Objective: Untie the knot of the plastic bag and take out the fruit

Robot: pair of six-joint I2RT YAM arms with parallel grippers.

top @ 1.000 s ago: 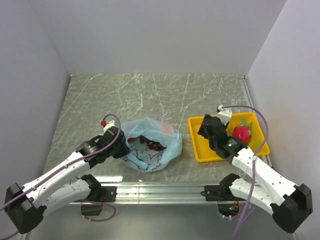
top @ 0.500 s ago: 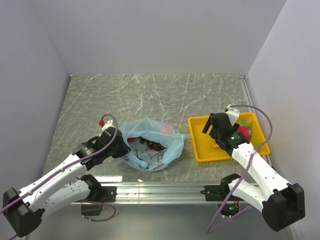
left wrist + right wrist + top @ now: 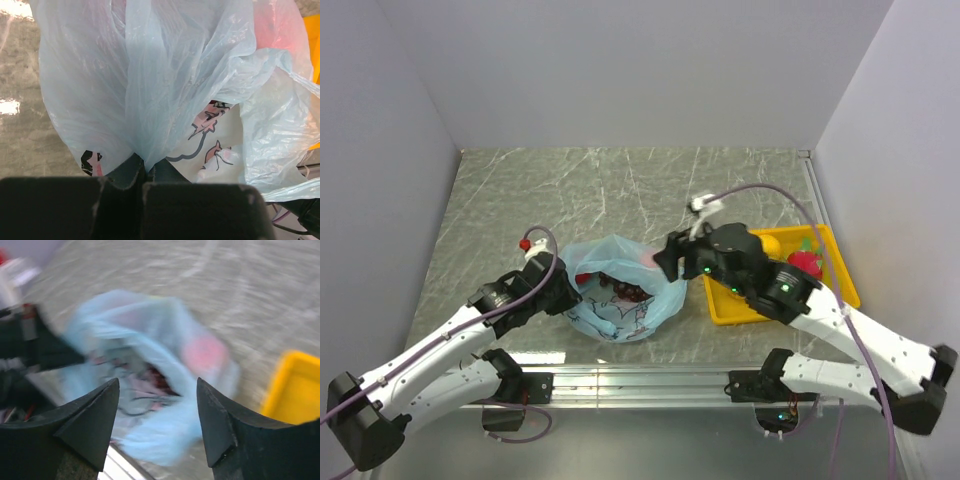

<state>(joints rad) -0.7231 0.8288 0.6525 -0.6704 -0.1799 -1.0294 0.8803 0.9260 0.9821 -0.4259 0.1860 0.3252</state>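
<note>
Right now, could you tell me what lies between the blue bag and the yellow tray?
In the top view, the right gripper hangs open over that gap, by the right edge of the bag; beneath it, bare table up to the tray.

Plastic bag [image 3: 618, 318] left of tray [image 3: 723, 309]

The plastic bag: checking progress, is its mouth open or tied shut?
Open: from above the plastic bag gapes, dark fruit visible inside; left gripper pinches its edge.
</note>
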